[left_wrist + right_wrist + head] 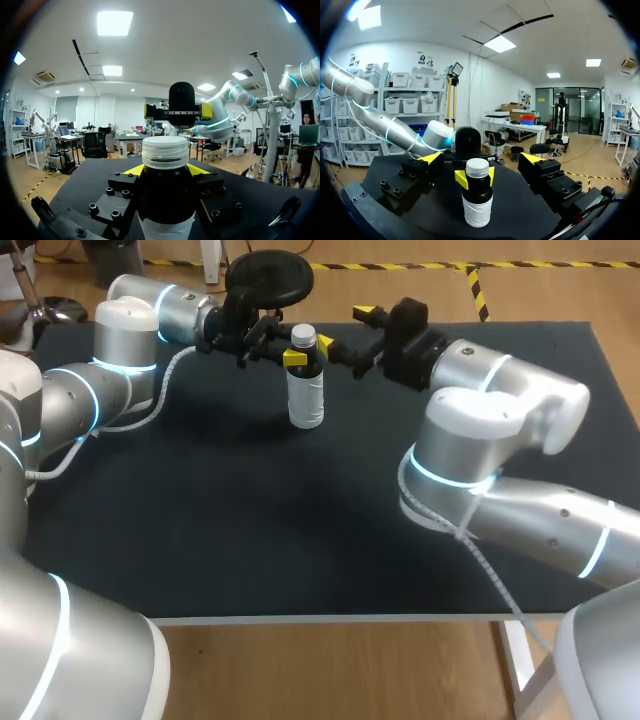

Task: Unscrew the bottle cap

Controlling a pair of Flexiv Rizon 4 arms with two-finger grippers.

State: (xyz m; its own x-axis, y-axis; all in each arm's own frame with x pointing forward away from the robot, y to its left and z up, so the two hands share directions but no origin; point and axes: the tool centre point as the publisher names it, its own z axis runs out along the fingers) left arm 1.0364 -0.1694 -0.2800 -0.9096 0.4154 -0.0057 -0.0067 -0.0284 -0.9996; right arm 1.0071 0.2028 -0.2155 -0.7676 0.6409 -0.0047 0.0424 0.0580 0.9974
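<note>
On the table (300, 540), left claw (300, 358) pinches the bottle (305, 400) under its cap (303, 336) — right claw (344, 328) spread nearby.

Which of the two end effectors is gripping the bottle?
The left end effector: its yellow tips clamp the bottle below the cap, while the right end effector stands open, apart from it.

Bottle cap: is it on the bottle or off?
On. The white cap sits on the neck of the upright bottle, which the left gripper clamps.
</note>
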